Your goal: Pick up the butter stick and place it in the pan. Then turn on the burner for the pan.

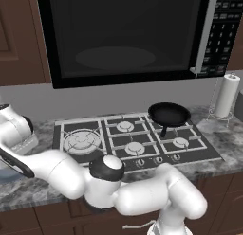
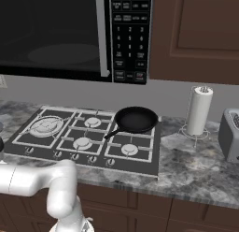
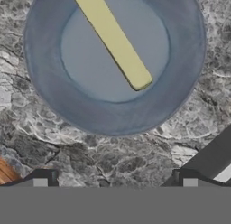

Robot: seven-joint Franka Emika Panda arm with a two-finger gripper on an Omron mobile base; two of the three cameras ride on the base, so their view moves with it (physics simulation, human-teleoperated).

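A: Where's the butter stick (image 3: 113,39) sitting?
B: It's lying slantwise on a round blue-grey plate (image 3: 54,90) on the marbled counter (image 3: 113,160).
A: And the hand (image 3: 115,181)?
B: It's hanging above, fingers spread, gripping nothing. The pan (image 1: 169,114) is resting on the stove's (image 1: 80,127) back burner, paper towels (image 1: 226,95) standing nearby.

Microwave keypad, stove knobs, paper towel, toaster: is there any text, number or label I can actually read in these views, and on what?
No text is legible.
Microwave keypad: rows of pale button markings, too small and blurred to read.
Stove knobs: no readable marks.
Paper towel roll, toaster, plate, butter stick and pan: no lettering seen.
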